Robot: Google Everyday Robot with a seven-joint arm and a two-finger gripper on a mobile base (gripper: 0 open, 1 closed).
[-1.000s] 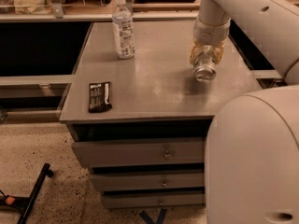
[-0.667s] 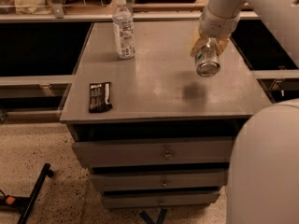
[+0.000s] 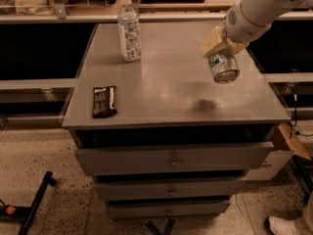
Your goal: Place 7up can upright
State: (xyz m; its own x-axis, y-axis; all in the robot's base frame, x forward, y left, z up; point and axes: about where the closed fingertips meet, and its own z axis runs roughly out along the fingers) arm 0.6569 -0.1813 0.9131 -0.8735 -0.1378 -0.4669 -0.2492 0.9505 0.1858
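Note:
The 7up can [image 3: 223, 66] is silvery with green markings and hangs in the air above the right part of the grey tabletop [image 3: 166, 87]. It is tilted, with its shiny silver end facing down and toward the camera. My gripper [image 3: 218, 44] is shut on the can's upper end, its tan fingers [image 3: 212, 40] on either side of it. The white arm reaches in from the upper right. A small dark shadow [image 3: 204, 103] lies on the tabletop below the can.
A clear water bottle [image 3: 128, 31] with a white cap stands upright at the table's back left. A black snack packet [image 3: 104, 101] lies flat near the front left edge. Drawers [image 3: 172, 159] sit below the tabletop. A shelf runs behind the table.
My gripper has lifted the can off the tabletop and carried it higher; the arm has pulled back toward the upper right. The bottle and the packet have not moved.

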